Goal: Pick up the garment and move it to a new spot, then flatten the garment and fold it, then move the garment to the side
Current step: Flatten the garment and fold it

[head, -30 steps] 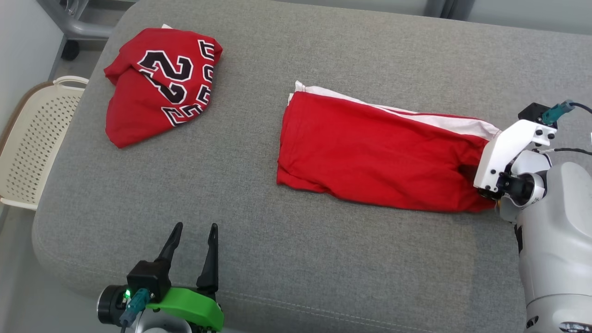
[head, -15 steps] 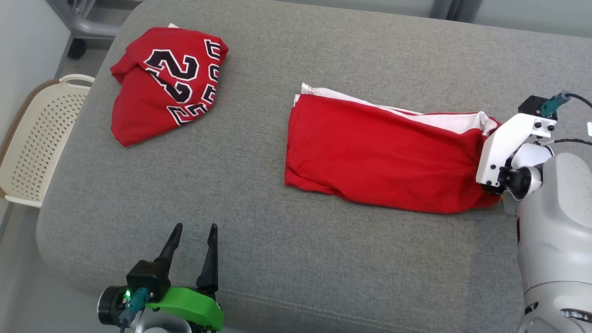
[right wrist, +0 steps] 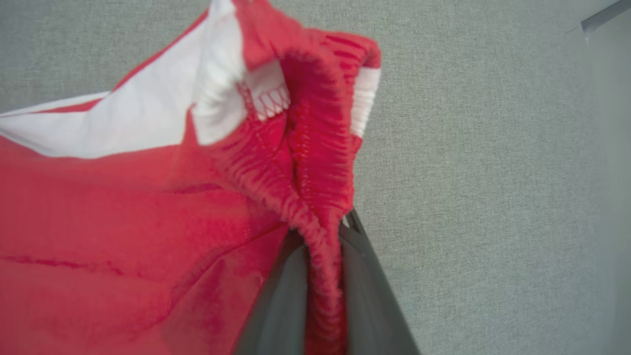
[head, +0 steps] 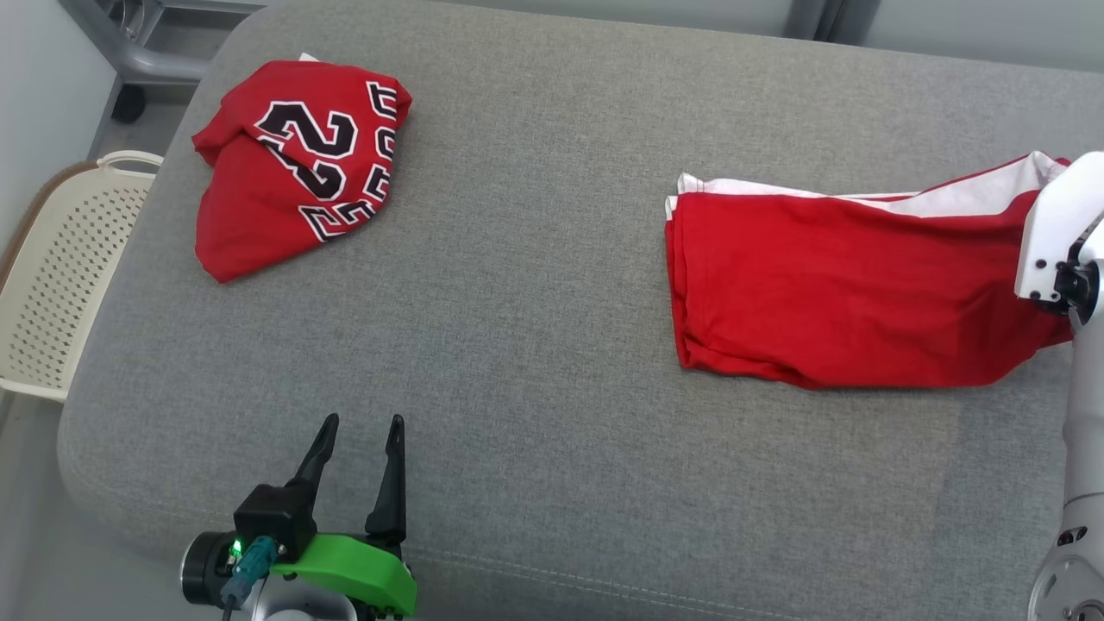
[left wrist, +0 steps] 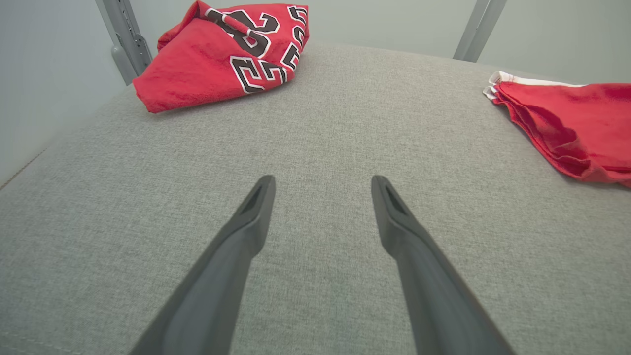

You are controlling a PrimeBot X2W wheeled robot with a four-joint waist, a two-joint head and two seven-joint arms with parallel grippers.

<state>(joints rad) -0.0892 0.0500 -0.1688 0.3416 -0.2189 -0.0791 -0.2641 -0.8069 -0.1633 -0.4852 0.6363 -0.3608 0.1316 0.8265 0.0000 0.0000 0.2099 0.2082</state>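
In the head view, the red shorts are lying folded at the right side of the grey cushion. Their right end is raised off the fabric at the right arm. A red jersey is sitting crumpled at the far left, and a pale basket is standing beside the left edge. The left jaws are hovering spread at the near left, holding nothing.

In the left wrist view, the two dark fingers are pointing wide apart over bare cushion. The jersey is lying far to the left and the shorts to the right, both well apart from them.

In the right wrist view, the right jaws are pressing together and pinching the ribbed waistband, which is bunching up between them.

The shorts are looking light, soft and limp, so I think they will sag and trail, and the folded layers may slide apart. The elastic waistband is probably the thickest and firmest place to hold. For flattening, a second hold at the other waistband corner would be helping.
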